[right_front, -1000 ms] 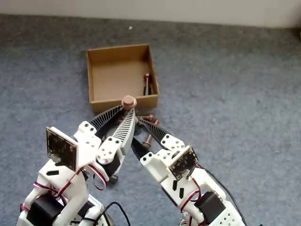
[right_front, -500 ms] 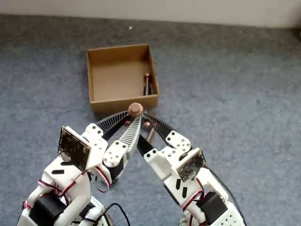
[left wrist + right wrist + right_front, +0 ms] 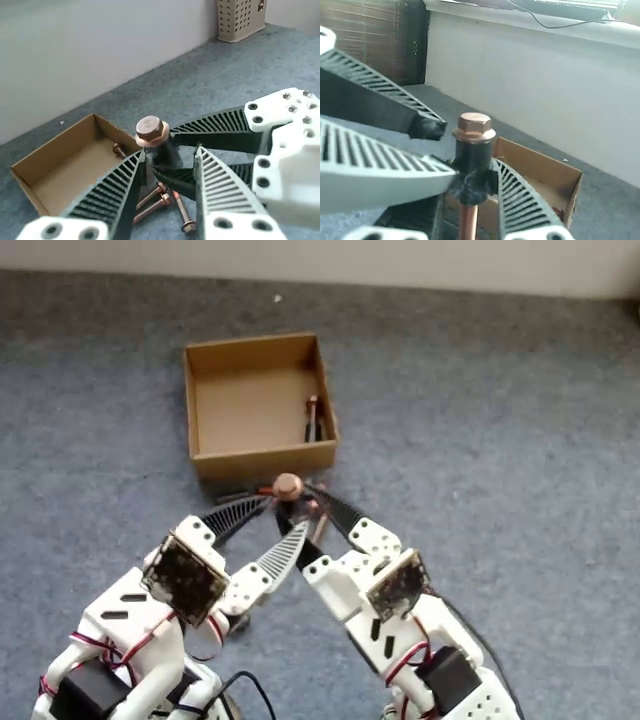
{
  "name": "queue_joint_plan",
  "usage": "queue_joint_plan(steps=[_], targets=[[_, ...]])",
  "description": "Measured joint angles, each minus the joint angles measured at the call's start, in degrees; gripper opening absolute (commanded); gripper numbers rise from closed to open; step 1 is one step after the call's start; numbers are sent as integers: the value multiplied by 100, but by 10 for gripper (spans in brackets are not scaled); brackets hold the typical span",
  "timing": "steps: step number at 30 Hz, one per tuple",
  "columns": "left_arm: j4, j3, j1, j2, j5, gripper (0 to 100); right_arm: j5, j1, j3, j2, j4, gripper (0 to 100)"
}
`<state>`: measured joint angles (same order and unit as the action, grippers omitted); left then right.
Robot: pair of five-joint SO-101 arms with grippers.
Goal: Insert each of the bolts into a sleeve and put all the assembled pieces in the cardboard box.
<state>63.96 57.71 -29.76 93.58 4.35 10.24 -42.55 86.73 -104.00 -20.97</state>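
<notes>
My right pincer (image 3: 470,186) is clamped tight on a black sleeve (image 3: 472,167), held upright. A copper bolt (image 3: 474,129) sits in it: the flanged hex head rests on top of the sleeve and the shank end pokes out underneath.

My left pincer (image 3: 171,152) is partly open and grips nothing. Its ribbed fingers (image 3: 112,197) straddle the sleeve from the opposite side, tips just beside it, below the bolt head. I cannot tell whether the tips touch the sleeve.

In the high view both pincers meet tip to tip just in front of the near wall of the cardboard box (image 3: 240,462). The sleeved bolt is raised above the grey carpeted surface (image 3: 500,440), outside the box.

The cardboard box is brown and sits toward the far side of the surface. One assembled piece (image 3: 312,420), a bolt in a dark sleeve, lies inside against the wall on my right arm's side.

Three loose bolts (image 3: 161,201), also copper, lie close together on the surface under the pincers, between the box and my arms.

A dark circuit board (image 3: 187,578) sits on my left wrist, and there is one on my right too. Any print on them is too small to read.

A beige perforated bin (image 3: 241,17) stands far off by the pale wall (image 3: 75,60).
</notes>
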Motion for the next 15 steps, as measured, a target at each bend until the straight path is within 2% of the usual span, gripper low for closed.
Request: queue_joint_plan(steps=[3,6,10,11,15], targets=[[185,62,659,-9,149,174,-176,299,-18,-9,-712,5],[237,316,1714,-18,211,162,-624,695,-18,-9,-1407,5],[229,932,3033,-18,211,36,-774,976,-18,-9,-2031,5],[158,1125,3279,-18,211,5,-782,1011,-18,-9,-2119,5],[-440,2066,4000,-70,211,21,-791,1064,-18,35,-2198,5]])
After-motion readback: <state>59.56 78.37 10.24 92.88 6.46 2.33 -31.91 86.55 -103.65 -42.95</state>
